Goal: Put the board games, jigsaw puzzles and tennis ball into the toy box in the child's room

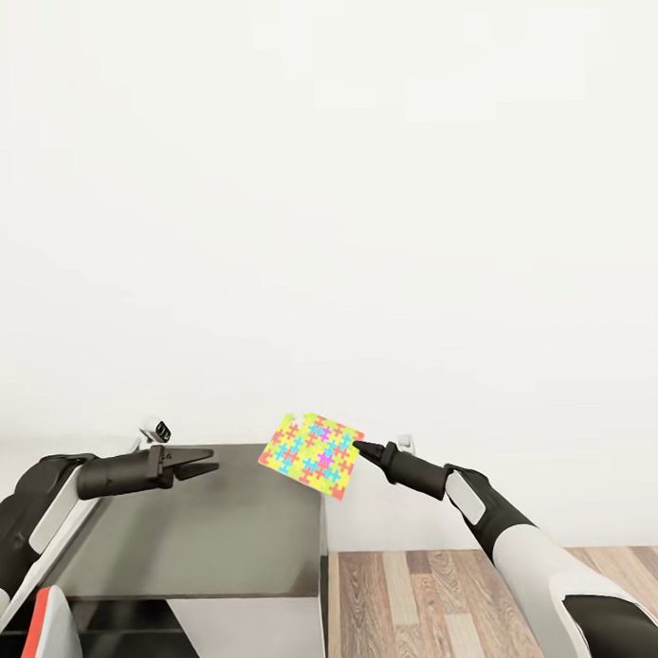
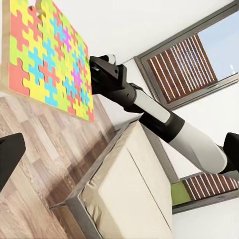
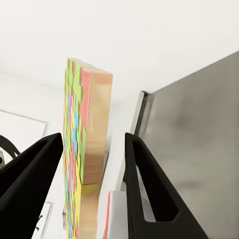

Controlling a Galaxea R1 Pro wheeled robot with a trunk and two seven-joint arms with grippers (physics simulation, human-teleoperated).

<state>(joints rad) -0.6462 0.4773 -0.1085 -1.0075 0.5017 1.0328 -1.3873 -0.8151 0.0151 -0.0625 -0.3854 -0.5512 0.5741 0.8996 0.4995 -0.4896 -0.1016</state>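
A jigsaw puzzle (image 1: 312, 454), a thin square of yellow, blue, pink and green interlocking pieces, hangs tilted in the air above the right end of the dark grey cabinet top (image 1: 213, 532). My right gripper (image 1: 360, 448) is shut on its right edge. The right wrist view shows the puzzle (image 3: 87, 139) edge-on between the two black fingers (image 3: 144, 184). My left gripper (image 1: 199, 463) hovers over the cabinet top, left of the puzzle, open with nothing in it. From the left wrist, the puzzle (image 2: 47, 59) and the right arm (image 2: 164, 124) appear above the beige bed (image 2: 124, 194).
A plain white wall rises straight ahead. Wood-plank floor (image 1: 471, 599) lies right of the cabinet, under my right arm. In the left wrist view a dark-framed window (image 2: 194, 64) stands behind the bed, and a green patch (image 2: 180, 193) shows at the bed's far end.
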